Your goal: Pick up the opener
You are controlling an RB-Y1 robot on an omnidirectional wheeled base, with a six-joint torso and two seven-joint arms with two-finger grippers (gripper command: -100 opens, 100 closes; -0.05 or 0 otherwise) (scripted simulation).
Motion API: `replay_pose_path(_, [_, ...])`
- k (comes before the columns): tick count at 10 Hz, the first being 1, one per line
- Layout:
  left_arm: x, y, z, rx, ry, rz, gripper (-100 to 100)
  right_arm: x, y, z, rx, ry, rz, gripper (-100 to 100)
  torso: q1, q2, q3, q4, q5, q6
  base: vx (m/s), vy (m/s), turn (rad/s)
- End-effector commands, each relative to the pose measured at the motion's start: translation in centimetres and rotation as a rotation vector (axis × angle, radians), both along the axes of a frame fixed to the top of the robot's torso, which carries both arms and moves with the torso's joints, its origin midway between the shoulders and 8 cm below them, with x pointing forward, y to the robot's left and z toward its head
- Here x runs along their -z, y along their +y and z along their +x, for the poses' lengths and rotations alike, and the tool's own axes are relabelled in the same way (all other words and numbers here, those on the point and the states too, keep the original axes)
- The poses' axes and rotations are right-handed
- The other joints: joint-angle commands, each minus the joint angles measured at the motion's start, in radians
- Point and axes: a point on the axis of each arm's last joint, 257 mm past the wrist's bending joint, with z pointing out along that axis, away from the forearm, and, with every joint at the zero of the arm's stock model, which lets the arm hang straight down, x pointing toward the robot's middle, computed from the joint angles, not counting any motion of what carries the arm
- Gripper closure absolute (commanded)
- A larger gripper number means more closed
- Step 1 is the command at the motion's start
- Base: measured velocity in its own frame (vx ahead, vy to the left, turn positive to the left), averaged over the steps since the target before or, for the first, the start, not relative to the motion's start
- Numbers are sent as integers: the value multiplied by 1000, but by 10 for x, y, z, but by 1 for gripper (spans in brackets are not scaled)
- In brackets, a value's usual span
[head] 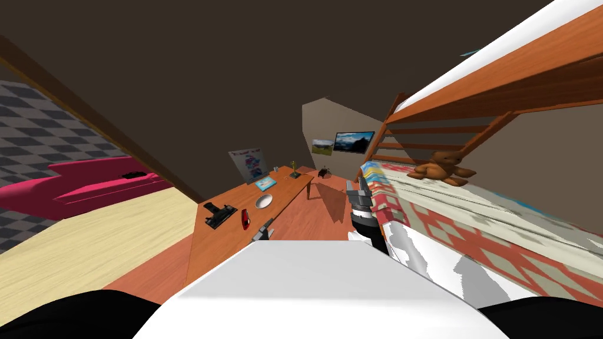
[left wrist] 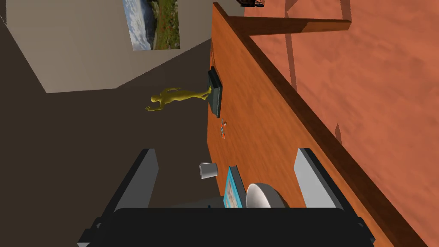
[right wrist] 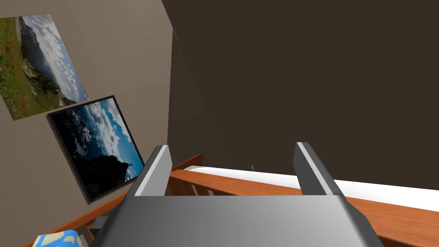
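The opener (head: pixel 245 219) is a small red thing with a pale tip. It lies on the wooden table (head: pixel 215 250), between a black tool (head: pixel 218 213) and a grey bowl (head: pixel 264 200). My left gripper (head: pixel 264 231) hovers just beside the opener, near the table's edge. In the left wrist view the left gripper (left wrist: pixel 225 152) is open and empty, looking along the table (left wrist: pixel 257 107) past the bowl (left wrist: pixel 262 195). My right gripper (head: pixel 357 191) is raised beside the bed, and it (right wrist: pixel 231 148) stands open with nothing in it.
Further along the table are a blue book (left wrist: pixel 232 188), a white cup (left wrist: pixel 208 170), a gold figurine (left wrist: pixel 171 97) on a dark base and small bits (left wrist: pixel 223 128). A bunk bed (head: pixel 483 223) with a teddy bear (head: pixel 441 166) lies right. A pink sofa (head: pixel 88 185) stands left.
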Motion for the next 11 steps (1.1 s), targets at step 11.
replay_pose_path(11, [135,159,-144,-85,610,234,-100,0,0,0,0,0,0,0,0,0,0,0,0,-1,21,60,-259])
